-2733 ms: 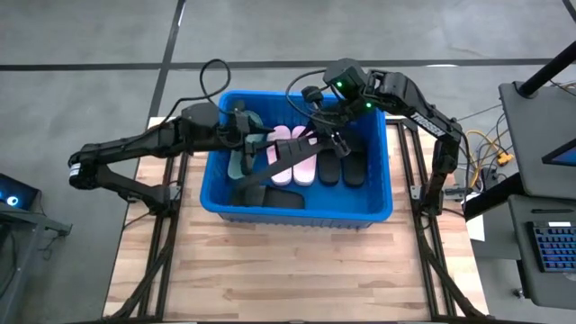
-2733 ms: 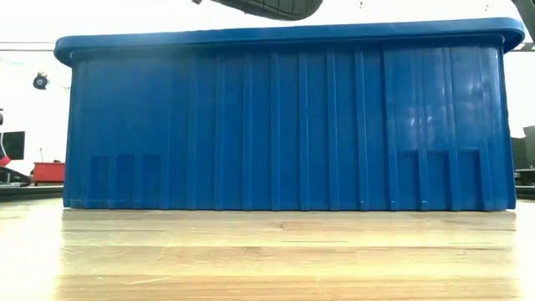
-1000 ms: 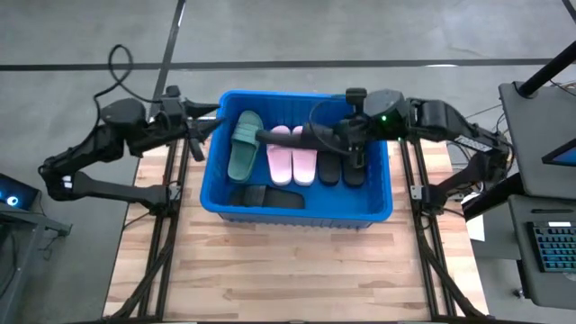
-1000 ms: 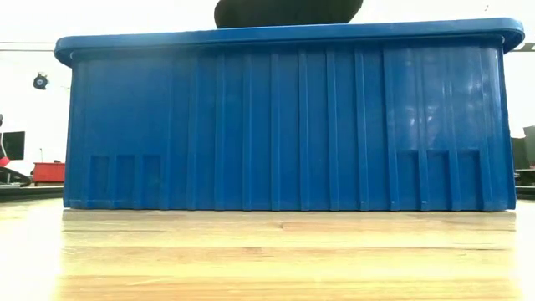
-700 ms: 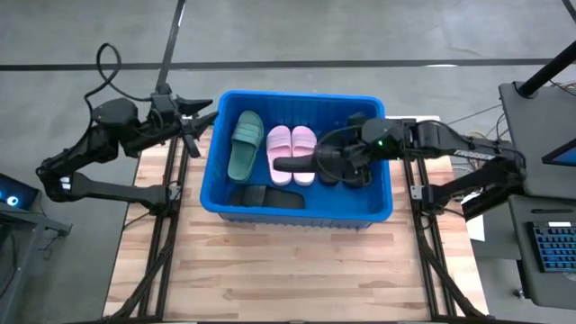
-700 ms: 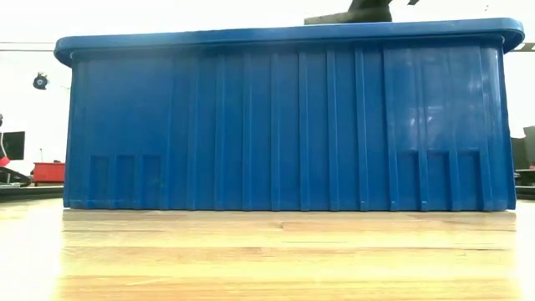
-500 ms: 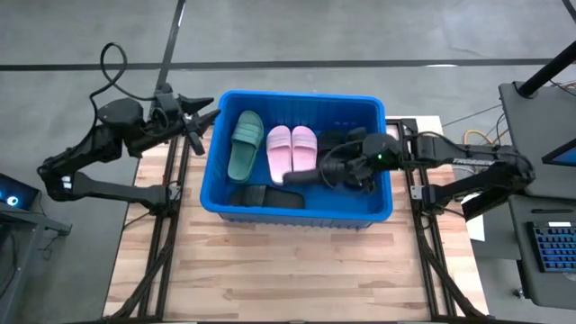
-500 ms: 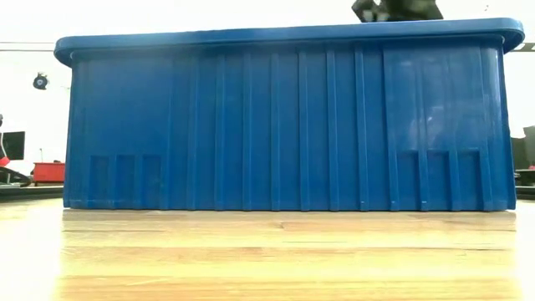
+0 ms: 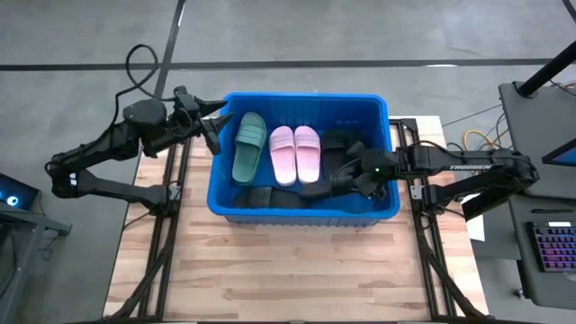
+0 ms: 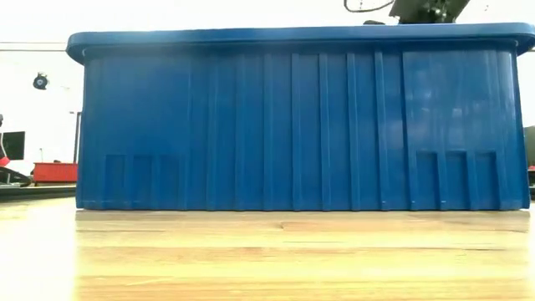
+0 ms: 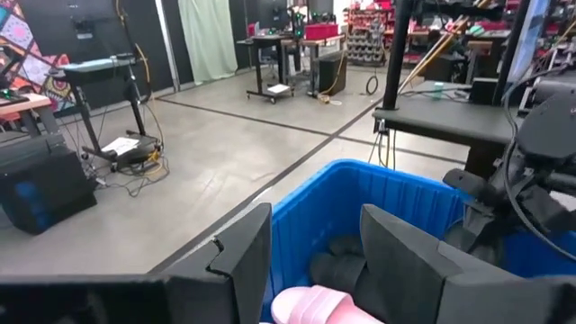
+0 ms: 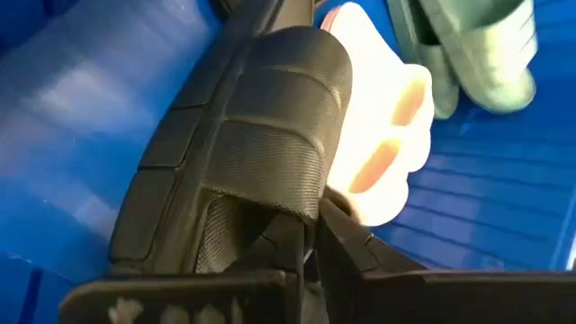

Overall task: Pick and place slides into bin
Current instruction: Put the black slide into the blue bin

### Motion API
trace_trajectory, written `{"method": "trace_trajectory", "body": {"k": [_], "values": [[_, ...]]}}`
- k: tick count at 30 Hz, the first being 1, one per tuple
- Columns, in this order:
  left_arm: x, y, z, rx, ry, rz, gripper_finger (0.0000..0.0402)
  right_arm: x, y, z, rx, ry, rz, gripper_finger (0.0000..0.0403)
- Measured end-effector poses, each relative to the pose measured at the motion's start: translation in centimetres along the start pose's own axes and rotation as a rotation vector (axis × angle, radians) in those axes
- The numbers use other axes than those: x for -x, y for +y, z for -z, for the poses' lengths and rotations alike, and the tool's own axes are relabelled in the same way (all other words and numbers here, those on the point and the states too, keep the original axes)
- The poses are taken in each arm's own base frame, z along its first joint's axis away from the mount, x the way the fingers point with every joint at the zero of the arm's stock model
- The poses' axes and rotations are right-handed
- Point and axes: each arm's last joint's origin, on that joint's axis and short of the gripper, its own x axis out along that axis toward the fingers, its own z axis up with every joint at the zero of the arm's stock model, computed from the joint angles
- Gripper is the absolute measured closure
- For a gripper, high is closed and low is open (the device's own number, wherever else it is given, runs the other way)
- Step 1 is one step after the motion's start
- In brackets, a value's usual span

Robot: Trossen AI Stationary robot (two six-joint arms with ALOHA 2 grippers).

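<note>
The slides lie inside the bin (image 9: 225, 200), a bright blue crate standing on the wooden counter (image 9: 288, 270). From above, a dark green slide (image 9: 247, 146) rests along the bin's left part, with the two light pink slides (image 9: 297, 153) side by side just to its right. Black slides (image 9: 270, 195) lie low along the bin's near wall, and more black ones (image 9: 340, 142) sit toward the right part.

The right gripper (image 9: 352, 174) is down inside the bin at its right near part, its fingers pressed together and pinching a black slide (image 12: 243, 144). The right wrist view shows this ribbed black slide clamped at its edge, just in front of the pink pair (image 12: 382, 148), with a green slide (image 12: 477, 49) beyond.

The left gripper (image 9: 211, 126) hangs just outside the bin's left rim, its fingers (image 11: 238, 261) spread apart with nothing between them, facing into the bin.

In the low view the bin's ribbed wall (image 10: 301, 125) fills the scene, and part of the right arm (image 10: 426, 10) shows above the rim.
</note>
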Motion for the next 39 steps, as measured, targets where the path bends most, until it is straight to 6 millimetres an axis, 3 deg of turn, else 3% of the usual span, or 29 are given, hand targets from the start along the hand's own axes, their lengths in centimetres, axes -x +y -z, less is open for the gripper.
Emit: {"method": "trace_trajectory", "body": {"k": [7, 17, 32, 39], "values": [[-1.0, -0.5, 0.4, -0.016, 0.028, -0.001, 0.0244, 0.6, -0.7, -0.4, 0.036, -0.010, -0.009, 0.0392], [-0.8, -0.3, 0.3, -0.013, 0.019, -0.005, 0.0244, 2.1, -0.6, -0.3, -0.028, -0.030, -0.135, 0.0379], [-0.8, -0.3, 0.2, -0.011, 0.015, -0.005, 0.0244, 2.1, -0.3, -0.3, -0.231, 0.018, -0.252, 0.0251], [-0.8, -0.4, 0.2, -0.011, 0.016, -0.005, 0.0244, 2.6, -1.2, -1.0, -0.326, 0.042, -0.323, 0.0219]]}}
